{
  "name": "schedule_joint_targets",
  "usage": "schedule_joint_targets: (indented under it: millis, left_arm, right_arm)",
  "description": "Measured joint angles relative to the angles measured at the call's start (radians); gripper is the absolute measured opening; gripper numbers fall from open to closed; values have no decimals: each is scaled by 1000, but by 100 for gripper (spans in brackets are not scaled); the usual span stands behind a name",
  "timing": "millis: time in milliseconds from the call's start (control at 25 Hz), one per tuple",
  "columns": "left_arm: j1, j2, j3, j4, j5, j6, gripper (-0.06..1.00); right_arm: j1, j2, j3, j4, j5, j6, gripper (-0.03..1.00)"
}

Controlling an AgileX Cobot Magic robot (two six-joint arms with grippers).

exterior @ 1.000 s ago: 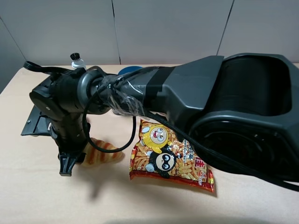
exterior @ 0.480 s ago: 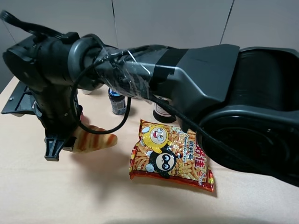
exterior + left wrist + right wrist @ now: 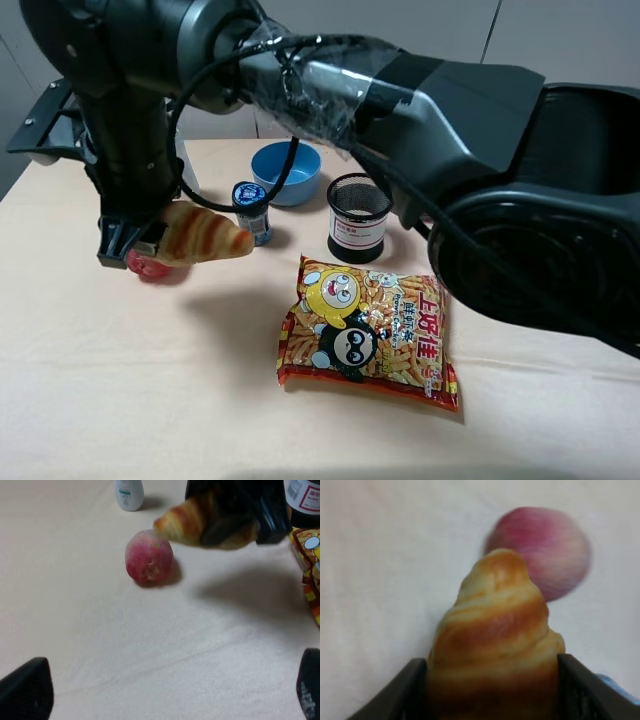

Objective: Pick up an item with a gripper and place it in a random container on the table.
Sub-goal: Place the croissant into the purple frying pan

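Note:
My right gripper (image 3: 135,245) reaches across to the left side of the table (image 3: 150,400). It is shut on the golden-brown striped croissant (image 3: 205,235) and holds it in the air. The croissant also shows in the left wrist view (image 3: 200,522), and between the black jaws in the right wrist view (image 3: 495,645). A red-pink peach (image 3: 145,268) lies on the cloth just below and behind it. My left gripper (image 3: 165,690) is open and empty, high over bare cloth. The purple frying pan is out of view.
An orange snack bag (image 3: 365,335) lies at the table's middle. A blue bowl (image 3: 285,172), a black mesh cup (image 3: 358,215) and a small blue-capped bottle (image 3: 250,210) stand behind it. A white bottle (image 3: 129,492) stands beyond the peach (image 3: 149,557).
My right gripper has lifted the croissant off the cloth and carried it up and toward the back. The rising arm has uncovered the bowl, cup, bottle and peach.

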Motion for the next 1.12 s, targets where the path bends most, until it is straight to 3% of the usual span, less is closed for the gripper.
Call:
schedule_joint_targets:
  millis: [1120]
  left_arm:
    - [0,0,0,0,0,0,99]
  right_arm:
    - [-514,-86,-6,-2,3,-15,40]
